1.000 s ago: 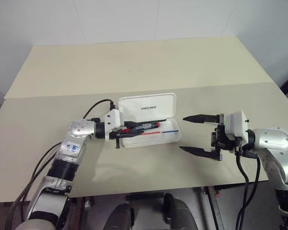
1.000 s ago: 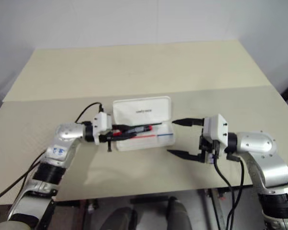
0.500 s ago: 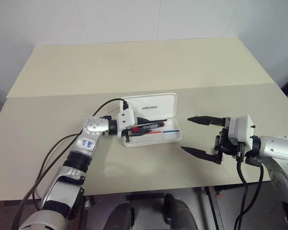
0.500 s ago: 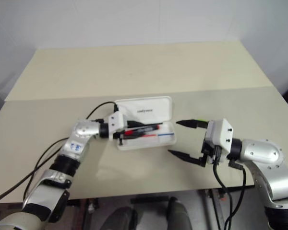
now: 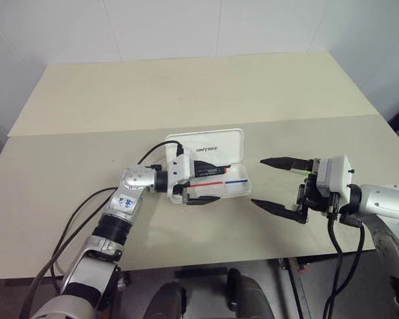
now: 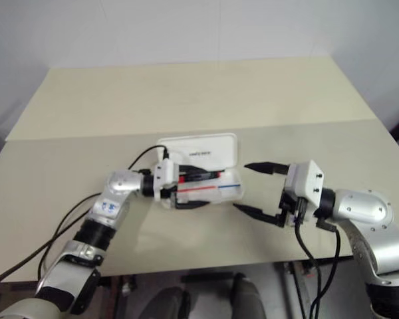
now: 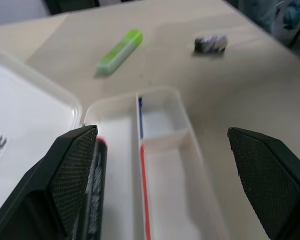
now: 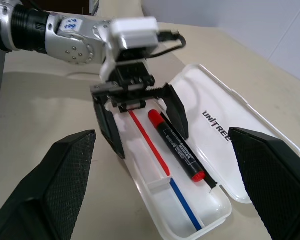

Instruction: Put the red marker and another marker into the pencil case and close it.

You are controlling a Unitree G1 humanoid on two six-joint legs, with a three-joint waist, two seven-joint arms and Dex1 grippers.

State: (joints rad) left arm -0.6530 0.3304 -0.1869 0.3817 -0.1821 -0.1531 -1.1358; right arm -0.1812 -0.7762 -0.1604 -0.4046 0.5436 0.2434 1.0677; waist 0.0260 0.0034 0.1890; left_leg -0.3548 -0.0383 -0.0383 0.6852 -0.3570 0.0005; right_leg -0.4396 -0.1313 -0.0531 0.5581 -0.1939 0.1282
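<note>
The white pencil case (image 5: 216, 141) lies open in the middle of the table, its lid with the dark lettering folded back. The red marker (image 8: 176, 145) rests loose in the tray, close to the lid side. My left gripper (image 5: 213, 183) reaches in from the left, open, with one finger on each side of the tray and touching nothing I can see. The lime-green highlighter (image 7: 120, 51) lies on the table beyond the case's right end. My right gripper (image 5: 279, 185) hovers open and empty to the right of the case.
A small grey lump (image 7: 210, 44) sits on the table near the highlighter. A thin red-and-blue stripe (image 8: 162, 162) runs along the tray's middle. The table's front edge (image 5: 206, 262) lies close below both arms. Wide bare tabletop stretches behind the case.
My left gripper has opened and let go of the red marker, which now lies in the tray. The left hand edged right along the case. The right gripper stayed open but shifted slightly right.
</note>
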